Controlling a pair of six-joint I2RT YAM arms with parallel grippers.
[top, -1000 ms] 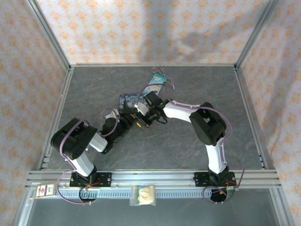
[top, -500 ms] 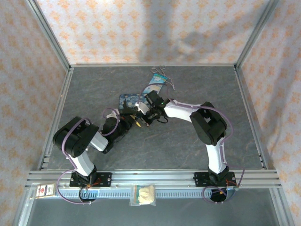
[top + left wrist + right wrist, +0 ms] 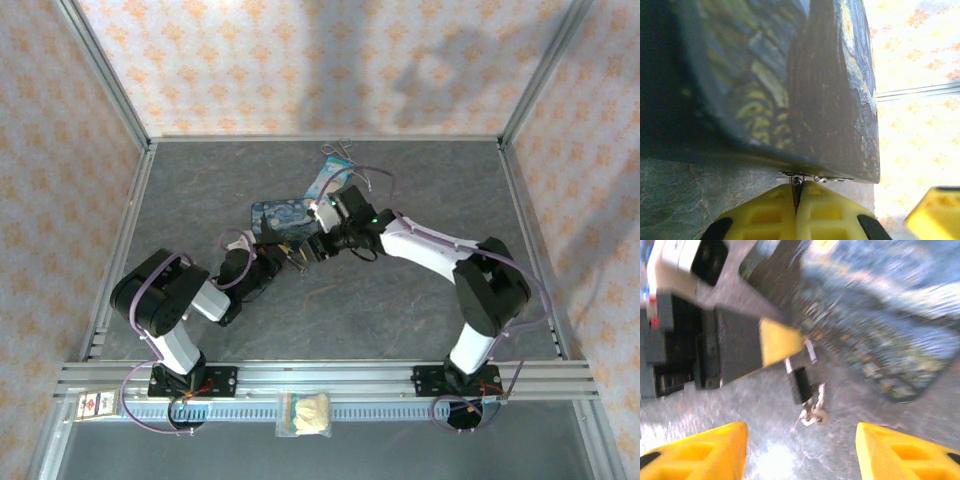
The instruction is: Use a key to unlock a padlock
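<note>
**Right wrist view: tiny padlock pinched by its shackle, key at its lower end**

Right wrist camera looks down on the padlock (image 3: 800, 385), a small dark blocky body with a thin silvery shackle (image 3: 810, 350). It sits low over the grey table (image 3: 400, 300), just beside the edge of a blue-and-yellow painted tin (image 3: 900, 330). The left gripper (image 3: 796, 192) has its yellow fingers pressed together on the shackle, with a silvery sliver showing between them in the left wrist view. The key (image 3: 815, 414) is small, pale and silvery with a rounded head. It touches the bottom end of the lock body. Blur hides whether its blade is seated in the keyhole. The right gripper (image 3: 800, 440) hovers close by with its fingers wide apart and nothing between them.

Both pieces look light, rigid and smooth, so they are likely to slip or twist in a loose pinch. The lock may pivot on its thin shackle when the key is turned. The rounded head of the key looks like the best place to take hold, pinched across its flat faces. The dark body offers flat sides for bracing.
</note>
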